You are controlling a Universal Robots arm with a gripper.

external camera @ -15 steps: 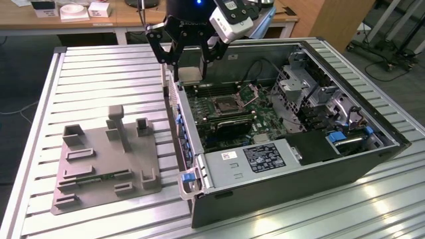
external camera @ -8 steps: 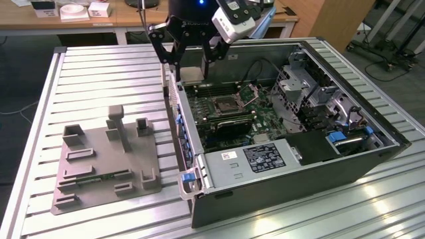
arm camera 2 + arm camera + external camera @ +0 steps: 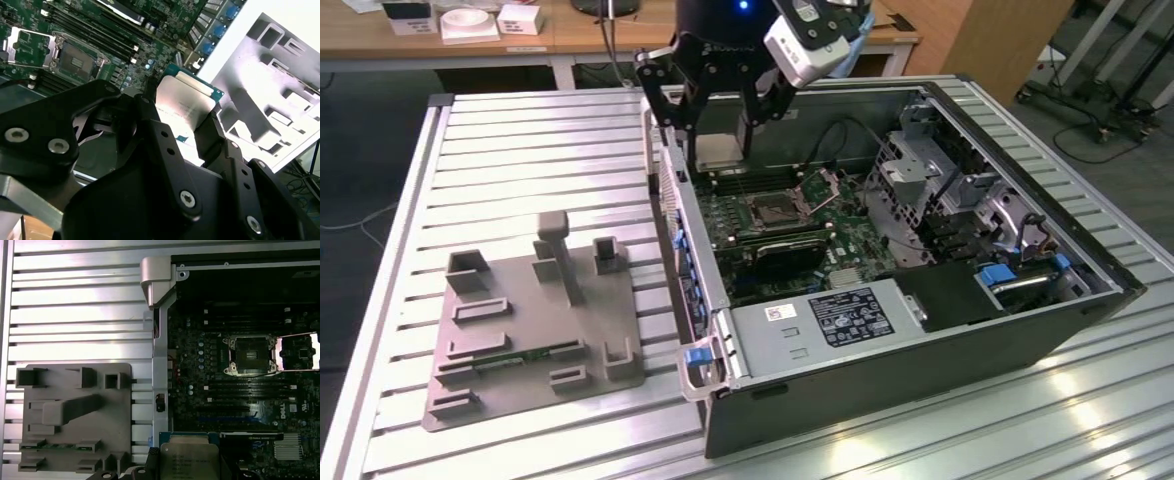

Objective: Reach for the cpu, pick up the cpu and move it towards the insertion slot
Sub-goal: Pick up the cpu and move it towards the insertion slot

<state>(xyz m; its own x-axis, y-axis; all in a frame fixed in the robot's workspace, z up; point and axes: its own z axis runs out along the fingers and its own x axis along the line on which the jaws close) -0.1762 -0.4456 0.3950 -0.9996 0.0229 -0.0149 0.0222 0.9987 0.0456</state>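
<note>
The cpu (image 3: 186, 97) is a small flat square chip with a silvery metal top plate and a thin greenish-tan rim. It is lifted off the surface, clamped at two opposite edges between the black fingers (image 3: 210, 135), its plate facing the camera in the second wrist view. In the first wrist view the cpu (image 3: 189, 456) sits over the near edge of the green motherboard, well apart from the insertion slot (image 3: 251, 355). The insertion slot (image 3: 770, 210) is a square silver-framed socket with a dark centre, its hinged metal plate swung open beside it.
</note>
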